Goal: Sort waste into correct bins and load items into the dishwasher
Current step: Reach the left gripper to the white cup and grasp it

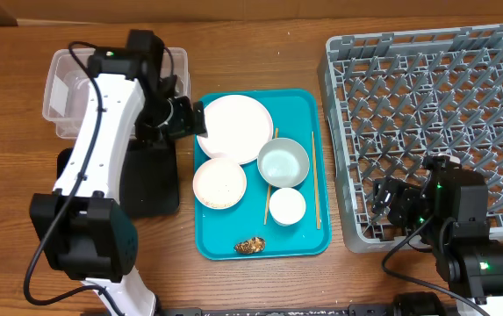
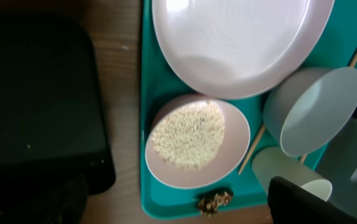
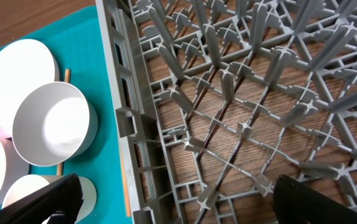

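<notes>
No readable text, labels, brands or numbers in any view. Plate [image 1: 233, 127], dish rack [image 1: 427, 105], clear tub [image 1: 62, 83], black tray [image 1: 150, 180] and teal tray [image 1: 299, 101] show plain surfaces with nothing legible.

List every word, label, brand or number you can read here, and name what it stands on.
None: no text can be read on the teal tray, plate, dish rack, clear tub or black tray.
</notes>
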You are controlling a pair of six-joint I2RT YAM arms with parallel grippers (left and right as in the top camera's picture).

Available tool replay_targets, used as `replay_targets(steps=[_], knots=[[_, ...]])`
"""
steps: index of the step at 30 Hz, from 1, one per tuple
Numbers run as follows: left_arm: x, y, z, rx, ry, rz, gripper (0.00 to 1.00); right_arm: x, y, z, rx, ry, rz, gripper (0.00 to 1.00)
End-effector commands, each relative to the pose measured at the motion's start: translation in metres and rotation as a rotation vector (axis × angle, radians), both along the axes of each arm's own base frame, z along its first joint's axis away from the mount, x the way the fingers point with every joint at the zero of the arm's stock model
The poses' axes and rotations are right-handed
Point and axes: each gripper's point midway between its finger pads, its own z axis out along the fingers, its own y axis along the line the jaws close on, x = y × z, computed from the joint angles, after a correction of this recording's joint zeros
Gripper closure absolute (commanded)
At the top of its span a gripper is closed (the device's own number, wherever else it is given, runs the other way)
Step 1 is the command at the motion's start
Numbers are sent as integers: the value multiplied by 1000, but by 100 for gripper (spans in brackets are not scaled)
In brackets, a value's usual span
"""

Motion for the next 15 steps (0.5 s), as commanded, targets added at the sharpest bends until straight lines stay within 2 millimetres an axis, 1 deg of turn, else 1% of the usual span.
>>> replay_targets(steps=[1,4,6,9,11,12,15], knots=[[-11,-14,-3,38,35,-41,7,4,-1,13,0,-39,-9,0],[-24,-21,-2,72,71,-76,7,3,-1,13,-1,-36,-9,0],[-35,-20,-1,119,101,-61,7,3,-1,13,-1,-35,-9,0],[-44,-22,3,160,114,-70,7,3,-1,12,0,-33,-9,0],[-53,-28,9,164,118,-97,7,3,-1,12,0,-33,-9,0],[-63,-31,15,192,117,-125,6,3,-1,12,-1,-33,-9,0],[-80,-33,29,253,107,-157,6,3,-1,12,-1,-31,-9,0]])
